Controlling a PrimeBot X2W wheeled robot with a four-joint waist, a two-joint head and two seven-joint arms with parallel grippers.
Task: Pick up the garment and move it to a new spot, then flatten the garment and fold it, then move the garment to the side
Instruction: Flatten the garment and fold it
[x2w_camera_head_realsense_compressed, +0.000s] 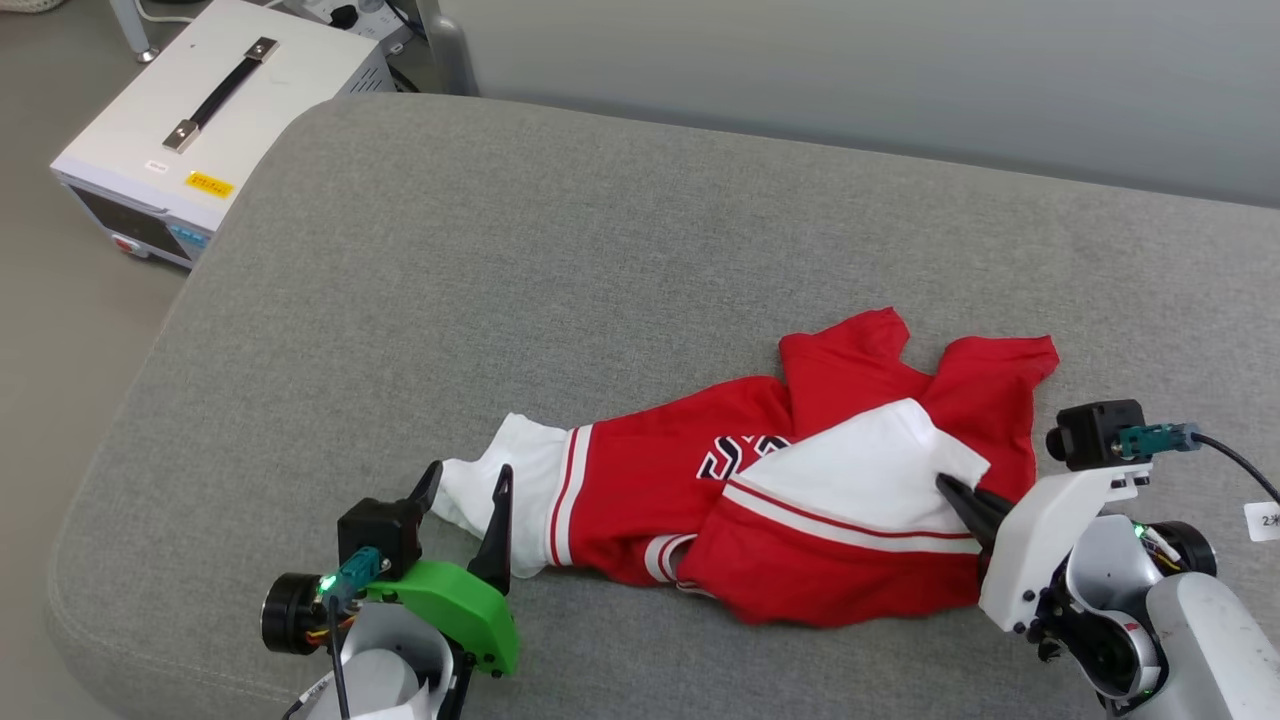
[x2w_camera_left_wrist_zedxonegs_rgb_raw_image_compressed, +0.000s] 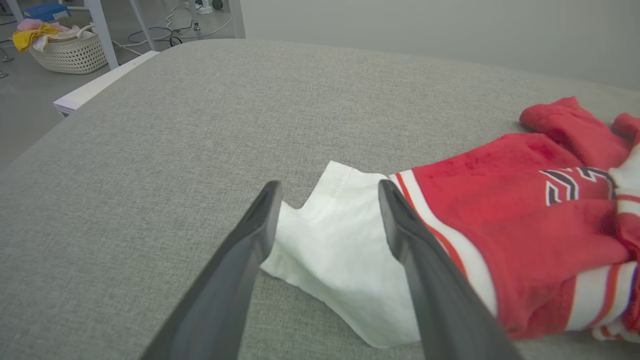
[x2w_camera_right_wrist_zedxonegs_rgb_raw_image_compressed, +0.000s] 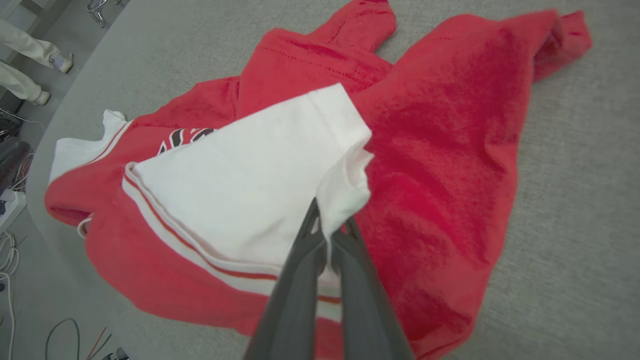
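Black, white-outlined lettering (x2w_camera_head_realsense_compressed: 745, 455) on the garment (x2w_camera_head_realsense_compressed: 640, 490), left of the right gripper (x2w_camera_head_realsense_compressed: 948, 485), is half-covered and unreadable. A white tag (x2w_camera_head_realsense_compressed: 1262, 520) right of that gripper perhaps begins "2".

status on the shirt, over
Right tool shut on garment sleeve. Left tool open over other sleeve. Garment crumpled on cushion, nothing in the way.

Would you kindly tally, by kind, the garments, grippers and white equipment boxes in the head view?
garment: 1
grippers: 2, the left gripper and the right gripper
white equipment box: 1
Total: 4
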